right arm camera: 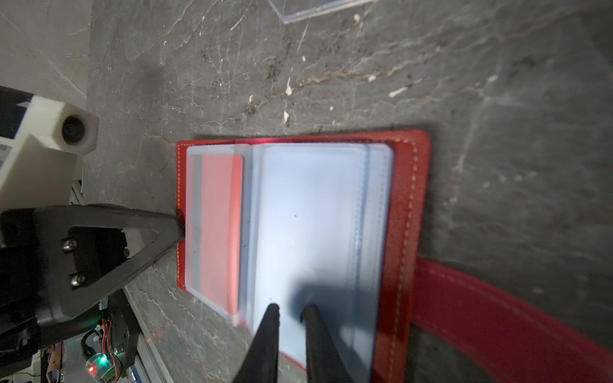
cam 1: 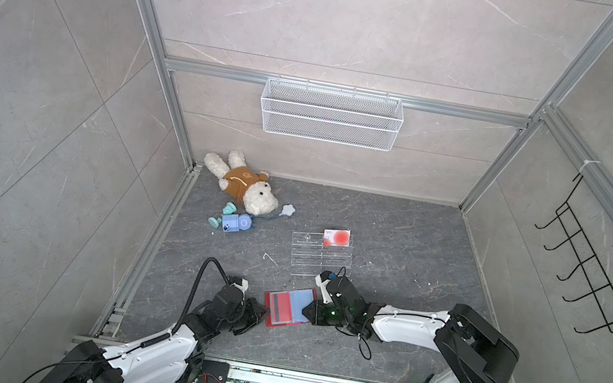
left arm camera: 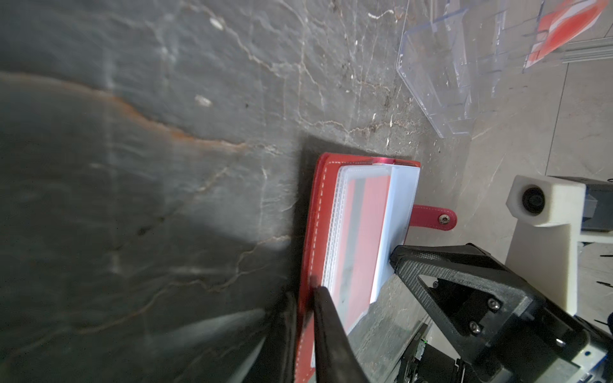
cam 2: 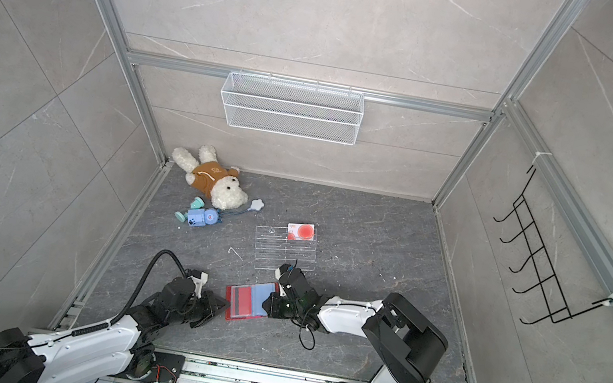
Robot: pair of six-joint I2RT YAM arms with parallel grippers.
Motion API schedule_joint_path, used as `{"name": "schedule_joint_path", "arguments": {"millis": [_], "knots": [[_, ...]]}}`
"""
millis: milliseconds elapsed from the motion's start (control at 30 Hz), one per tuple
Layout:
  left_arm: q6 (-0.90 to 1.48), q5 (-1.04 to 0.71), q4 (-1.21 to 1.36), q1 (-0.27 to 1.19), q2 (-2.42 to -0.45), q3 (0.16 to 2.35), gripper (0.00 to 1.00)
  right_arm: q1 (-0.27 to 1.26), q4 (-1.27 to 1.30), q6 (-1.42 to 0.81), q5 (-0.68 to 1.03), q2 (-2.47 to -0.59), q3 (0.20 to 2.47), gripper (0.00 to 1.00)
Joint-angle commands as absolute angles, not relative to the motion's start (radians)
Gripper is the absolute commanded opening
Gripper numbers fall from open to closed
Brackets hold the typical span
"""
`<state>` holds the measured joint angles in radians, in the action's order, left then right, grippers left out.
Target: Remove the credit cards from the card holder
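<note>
1. Left wrist view: the left gripper [left arm camera: 303, 291] is clamped on the stitched outer edge of the card holder [left arm camera: 318, 205]. The red cover strip sits between its two dark fingers.
2. The card holder lies open and flat on the dark grey table [cam 1: 378, 331], near the front edge and between the two arms, as seen in both top views.
3. Right wrist view: the right gripper [right arm camera: 292, 306] has its fingers a narrow gap apart, with the tips down on the pale blue sleeve page. Cannot tell whether a sheet is pinched between them.
4. The first credit card [right arm camera: 215, 225] sits inside the clear sleeve on the left arm's half of the holder. Its red face and grey stripe show through the plastic.
5. The second credit card [cam 1: 337, 237], with a red circle printed on it, stands in the back row of the clear acrylic stand [cam 1: 310, 260]. The stand is behind the holder and apart from it.
6. The snap strap [left arm camera: 434, 217] is unfastened and sticks out from the cover on the right arm's side, flat on the table.
7. A plush dog [cam 1: 250, 187] and a blue toy [cam 1: 232, 223] lie at the far left of the table, well apart from the holder.
</note>
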<state>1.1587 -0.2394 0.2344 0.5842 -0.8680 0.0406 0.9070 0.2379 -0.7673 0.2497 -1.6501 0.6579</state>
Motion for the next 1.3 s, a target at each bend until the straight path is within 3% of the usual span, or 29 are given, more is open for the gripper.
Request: {"name": "schedule_joint_path", "arguments": {"millis": [0,167,467,633,1067,1200,1267], "knots": [[1.154,-0.231,0.273,0.586,-0.803,0.032,0.04,0.914,0.223,-0.776,0.236,-1.674,0.647,0.19],[1.164,-0.23,0.268,0.586,-0.729,0.006,0.08,0.913,0.23,-0.778,0.236,-1.679,0.648,0.2],[1.139,-0.255,0.293,0.588,-0.8,0.024,0.14,0.917,0.244,-0.782,0.25,-1.7,0.661,0.19],[1.134,-0.261,0.335,0.587,-0.854,0.031,0.14,0.92,0.245,-0.782,0.249,-1.709,0.665,0.2],[1.115,-0.272,0.344,0.587,-0.788,0.029,0.0,0.923,0.252,-0.786,0.247,-1.708,0.663,0.2],[1.114,-0.291,0.365,0.589,-0.794,0.029,0.01,0.923,0.252,-0.786,0.246,-1.706,0.665,0.2],[1.114,-0.291,0.366,0.589,-0.802,0.029,0.06,0.923,0.252,-0.785,0.246,-1.708,0.666,0.2]]}}
